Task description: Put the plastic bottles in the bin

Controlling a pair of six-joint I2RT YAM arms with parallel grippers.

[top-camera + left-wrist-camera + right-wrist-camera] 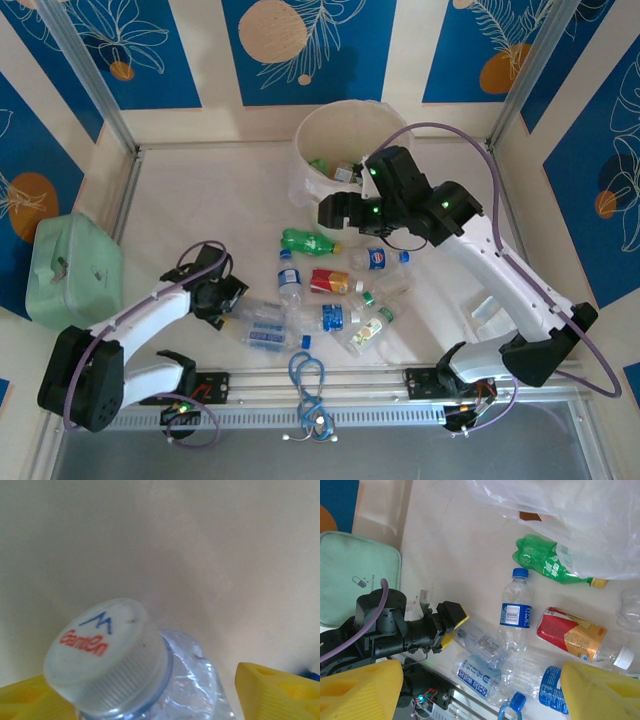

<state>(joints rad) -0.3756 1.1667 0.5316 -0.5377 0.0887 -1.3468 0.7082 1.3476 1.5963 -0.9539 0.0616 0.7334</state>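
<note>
Several plastic bottles lie in a cluster at mid-table: a green one (305, 241) (540, 560), a red-labelled one (330, 281) (570, 632), a clear one with a blue label (378, 259) and a "Soda water" one (268, 338) (475, 672). My left gripper (225, 295) (145, 690) (451, 627) is low at the cluster's left edge. Its yellow fingers (280, 690) straddle the neck of a clear bottle (250, 310) with a white cap (102, 655), a narrow gap showing at the right finger. My right gripper (335, 210) (480, 670) hangs open and empty by the front of the bin (340, 120), which holds a few bottles (335, 170).
A mint-green box (72, 270) (355, 575) sits at the table's left edge. A blue cable loop (305, 372) lies on the rail between the arm bases. The bin's plastic liner (580, 520) droops over its front. Metal frame posts rise at the back corners.
</note>
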